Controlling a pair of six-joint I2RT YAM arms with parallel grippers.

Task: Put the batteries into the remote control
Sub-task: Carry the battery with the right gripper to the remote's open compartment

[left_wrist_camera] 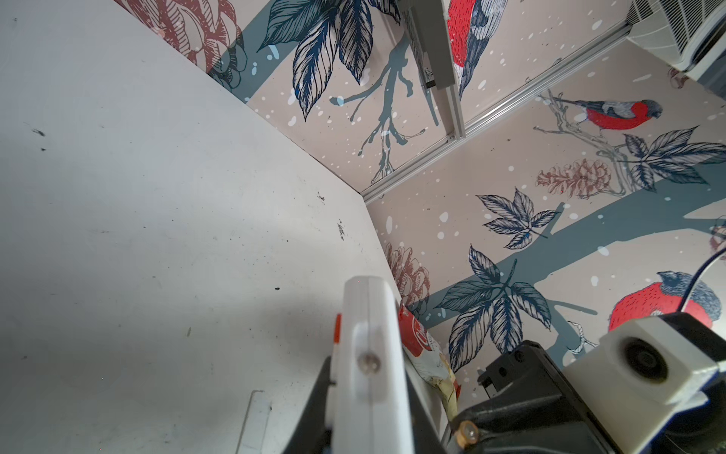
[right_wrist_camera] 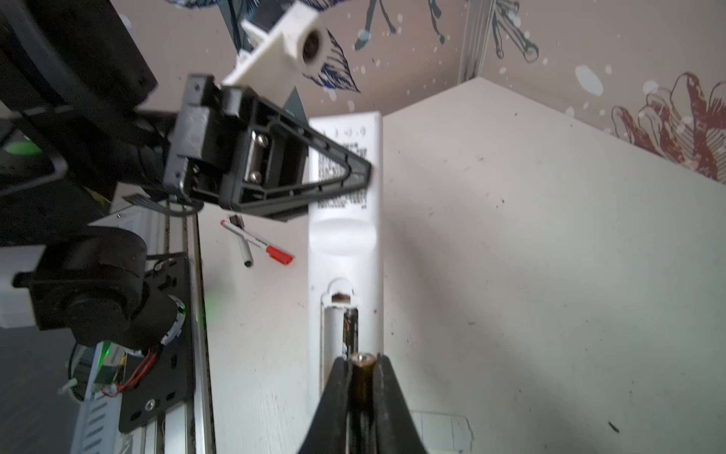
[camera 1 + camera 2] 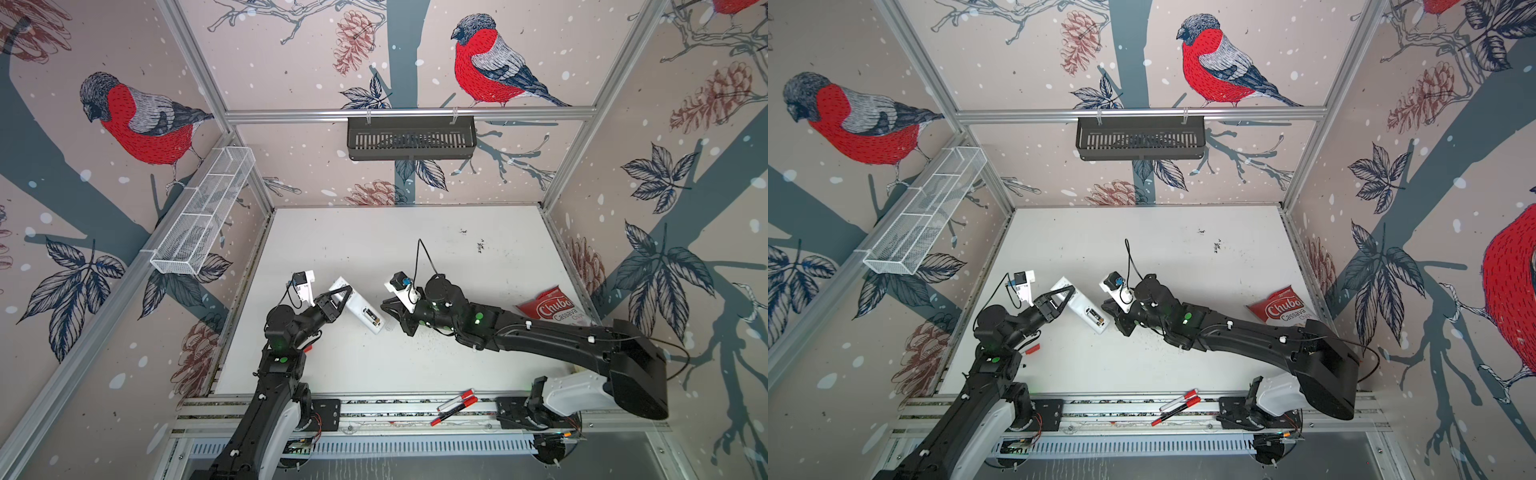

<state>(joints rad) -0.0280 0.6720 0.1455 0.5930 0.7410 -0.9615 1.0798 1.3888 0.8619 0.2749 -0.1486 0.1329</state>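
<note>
Right claw [image 2: 362, 363] pinches a dark, metal-tipped battery [image 2: 361, 387]; left claw [image 3: 347, 291] clamps the white remote [image 3: 360, 308], compartment open.

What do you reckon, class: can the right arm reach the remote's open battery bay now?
Probably yes. The right pincer, gripping a battery, sits just before the open bay of the remote control; nothing lies between, and the left pincer clamps the far end.

Red-and-white foil chip bag [image 3: 550, 309], right of centre, top view: lower edge hidden by black arm [image 3: 540, 338]. Slim white plastic remote control [image 1: 369, 373]: blurred, cropped by frame edge. Dark cylindrical battery [image 2: 361, 383]: largely hidden between gripper fingers [image 2: 330, 405].
</note>
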